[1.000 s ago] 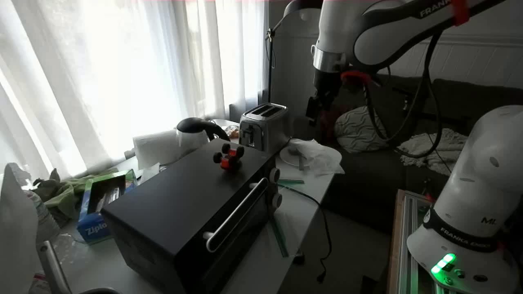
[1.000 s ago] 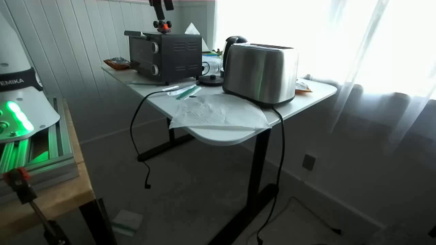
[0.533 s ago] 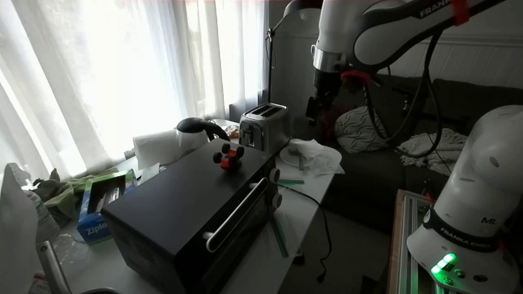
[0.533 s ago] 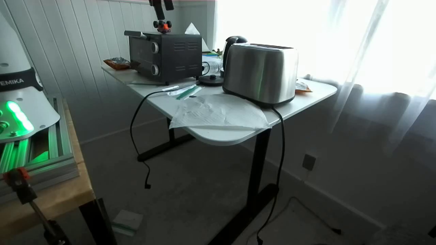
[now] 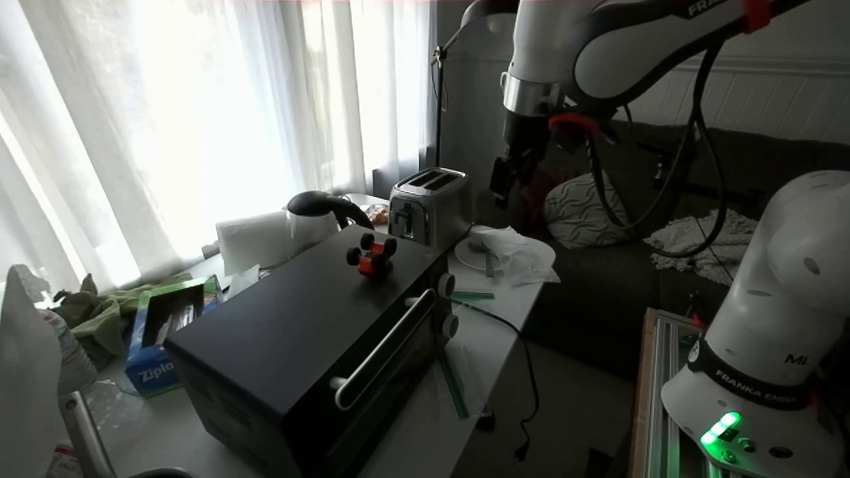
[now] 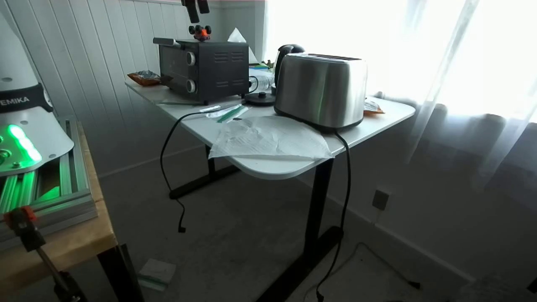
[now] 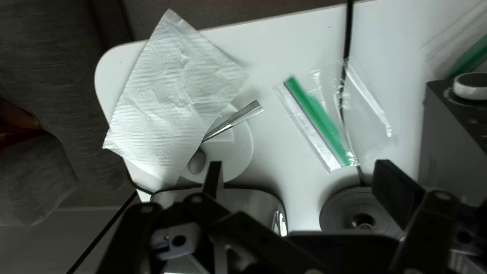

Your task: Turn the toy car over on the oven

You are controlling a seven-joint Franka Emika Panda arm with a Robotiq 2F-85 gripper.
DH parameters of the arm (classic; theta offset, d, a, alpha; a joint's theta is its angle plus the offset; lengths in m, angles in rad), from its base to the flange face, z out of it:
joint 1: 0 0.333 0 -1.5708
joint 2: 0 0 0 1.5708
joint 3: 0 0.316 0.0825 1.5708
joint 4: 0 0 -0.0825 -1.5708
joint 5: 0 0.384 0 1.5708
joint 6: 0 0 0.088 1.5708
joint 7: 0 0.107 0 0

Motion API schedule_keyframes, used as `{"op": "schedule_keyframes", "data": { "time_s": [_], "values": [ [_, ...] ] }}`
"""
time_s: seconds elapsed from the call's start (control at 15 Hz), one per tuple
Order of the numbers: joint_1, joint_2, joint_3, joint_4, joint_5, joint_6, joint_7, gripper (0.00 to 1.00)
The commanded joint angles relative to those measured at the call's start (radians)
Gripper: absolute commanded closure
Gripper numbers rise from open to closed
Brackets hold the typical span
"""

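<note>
The small red and black toy car [image 5: 372, 260] lies on top of the black oven [image 5: 299, 318], near the end with the knobs. Its dark wheels point up, above the red body. The car [image 6: 202, 34] and the oven [image 6: 222, 69] show in both exterior views. My gripper [image 5: 510, 182] hangs in the air beyond the oven's knob end, apart from the car. Its fingers [image 6: 199, 16] appear above the car in an exterior view. In the wrist view the gripper [image 7: 299, 163] is wide open with nothing between its fingers. There the oven's corner [image 7: 441, 137] shows at right; the car is out of view.
A silver toaster [image 5: 431, 209] stands beside the oven and lies below the fingers in the wrist view. A plate [image 7: 239, 160] with a spoon and paper towel [image 7: 171, 91], a plastic bag [image 7: 323, 125] and a round black base [image 7: 359, 209] are on the white table.
My gripper has shifted slightly to the left in both exterior views, a little upward in one of them. The toy car and oven have not moved.
</note>
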Motion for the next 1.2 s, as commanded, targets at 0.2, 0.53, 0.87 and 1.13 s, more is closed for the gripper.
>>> {"op": "schedule_keyframes", "data": {
  "time_s": [0.2,0.53,0.87,1.13],
  "values": [
    [0.070,0.046,0.075,0.130,0.198,-0.213,0.280,0.00],
    [0.072,0.093,0.133,0.180,0.276,-0.128,0.510,0.00],
    [0.102,0.120,0.132,0.185,0.260,-0.095,0.555,0.00],
    [0.112,0.161,0.138,0.200,0.260,-0.076,0.569,0.00]
  ]
}}
